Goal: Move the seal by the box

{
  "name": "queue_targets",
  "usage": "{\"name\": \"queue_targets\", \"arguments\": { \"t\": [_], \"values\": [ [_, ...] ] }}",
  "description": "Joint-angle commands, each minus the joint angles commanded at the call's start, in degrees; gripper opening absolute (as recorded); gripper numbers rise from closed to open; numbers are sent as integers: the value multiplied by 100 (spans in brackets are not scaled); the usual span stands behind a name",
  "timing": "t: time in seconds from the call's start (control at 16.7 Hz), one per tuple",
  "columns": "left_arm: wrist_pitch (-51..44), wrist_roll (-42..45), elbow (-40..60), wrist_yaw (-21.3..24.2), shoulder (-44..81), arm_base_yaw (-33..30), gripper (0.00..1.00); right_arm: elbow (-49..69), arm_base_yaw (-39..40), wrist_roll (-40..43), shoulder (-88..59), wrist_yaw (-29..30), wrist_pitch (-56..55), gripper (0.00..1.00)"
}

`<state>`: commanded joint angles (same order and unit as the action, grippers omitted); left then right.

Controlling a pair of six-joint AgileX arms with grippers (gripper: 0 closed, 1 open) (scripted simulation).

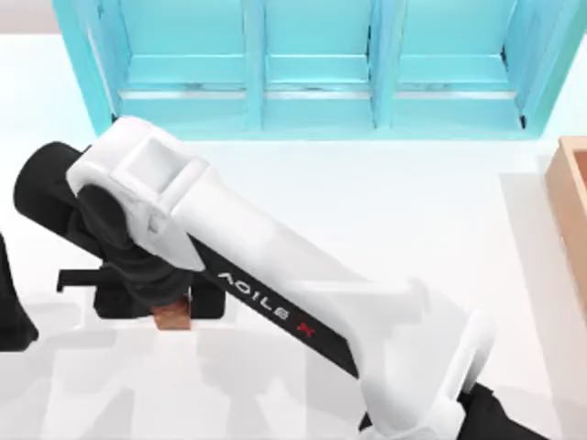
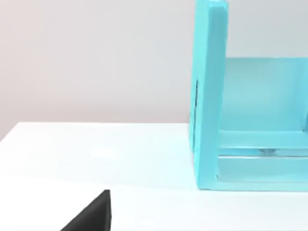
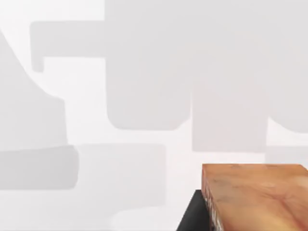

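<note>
The right arm reached across the table (image 1: pixel 367 211) from the near right to the left side, its white links crossing the middle of the top view. Its right gripper (image 1: pixel 158 307) hung at the left, its dark body pointing down, and the seal (image 1: pixel 171 317) showed as a small reddish-brown block just under the wrist, between the dark finger parts. From above, the seal sat tucked against the gripper, so it appeared to be clamped — though the finger gap itself was covered by the wrist, and whether the seal rested on the table or was lifted could not be told.

In the right wrist view, the seal (image 3: pixel 255 197) was close to the camera with a dark finger (image 3: pixel 192 216) right beside its edge, touching it; grey shadows of the arm lay on the white surface beyond.

The box (image 1: pixel 570 220) stood at the far right edge of the table, well apart from the seal. The turquoise cabinet (image 1: pixel 321 64) ran along the far side.

The left arm sat parked at the left edge; a dark piece of it (image 1: pixel 11 302) showed there, and the state of its fingers could not be told.
</note>
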<state>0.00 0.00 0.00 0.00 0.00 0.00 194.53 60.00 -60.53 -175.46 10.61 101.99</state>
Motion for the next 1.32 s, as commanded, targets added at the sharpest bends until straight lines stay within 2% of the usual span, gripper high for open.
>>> {"name": "queue_targets", "arguments": {
  "t": [0.54, 0.72, 0.96, 1.32],
  "values": [
    [0, 0, 0, 0, 0, 0, 100, -285, 6, -10, 251, -5, -4, 0],
    [0, 0, 0, 0, 0, 0, 100, -570, -216, 45, 509, -113, -130, 0],
    [0, 0, 0, 0, 0, 0, 100, -1695, -709, 386, 1491, -288, -550, 0],
    [0, 0, 0, 0, 0, 0, 100, -4482, -1322, 1143, 3663, -412, -1304, 0]
  ]
}}
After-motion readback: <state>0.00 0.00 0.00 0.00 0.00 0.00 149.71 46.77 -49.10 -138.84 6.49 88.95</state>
